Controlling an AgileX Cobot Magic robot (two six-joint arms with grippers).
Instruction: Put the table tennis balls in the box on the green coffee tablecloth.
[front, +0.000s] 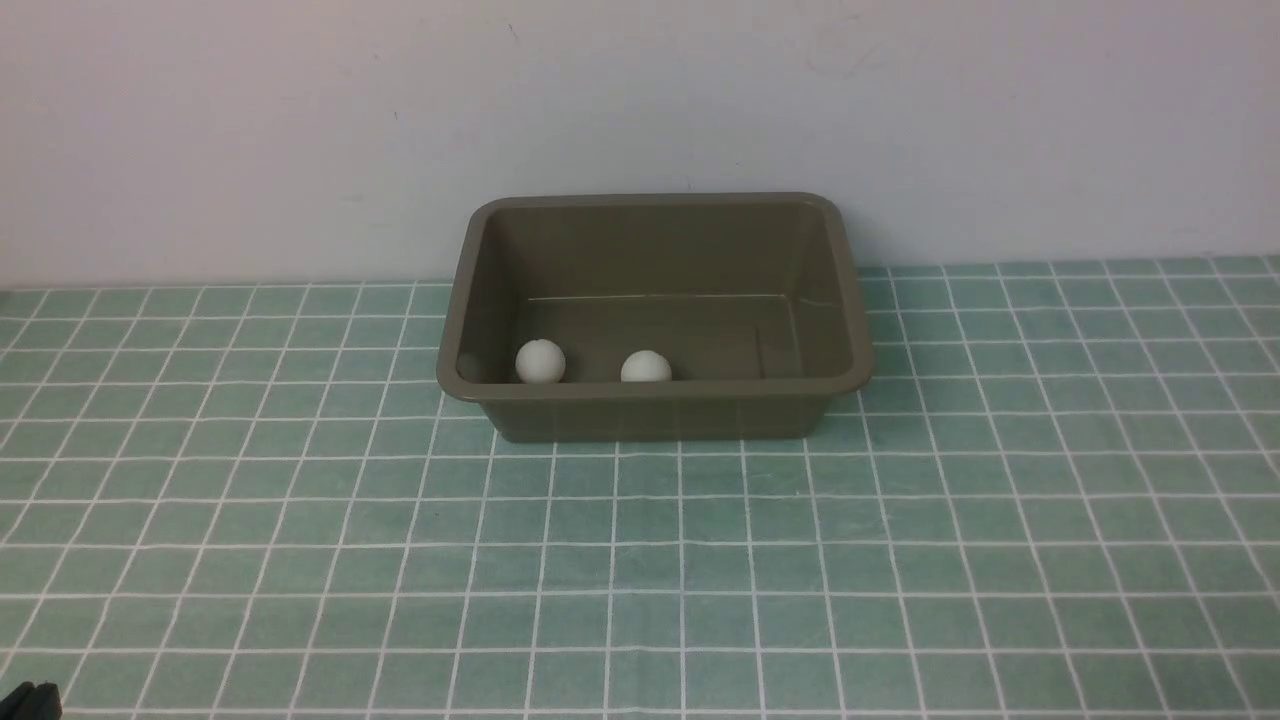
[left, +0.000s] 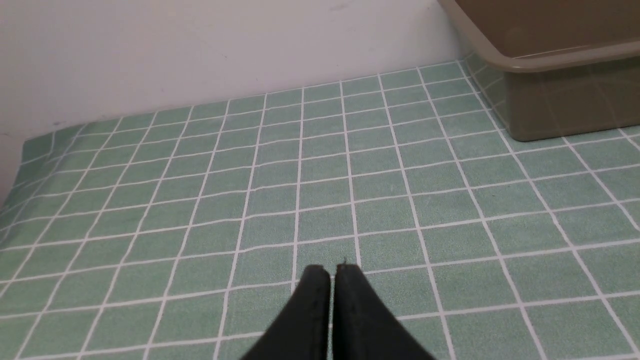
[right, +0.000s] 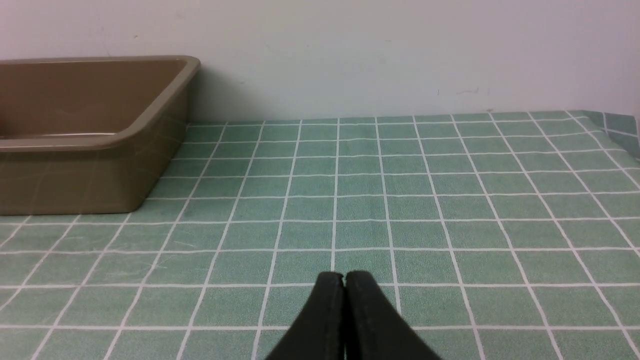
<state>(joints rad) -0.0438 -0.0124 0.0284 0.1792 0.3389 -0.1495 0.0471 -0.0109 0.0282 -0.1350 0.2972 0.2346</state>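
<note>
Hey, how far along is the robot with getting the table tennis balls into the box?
Looks done: two white balls sit inside the box. In hand: nothing; the left gripper and right gripper are shut, empty. Left: no ball shows outside, though the near wall could hide another.

Both pincers, left and right, are closed (fingertips together, holding nothing).

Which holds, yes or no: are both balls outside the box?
No, both balls lie inside the box.
</note>
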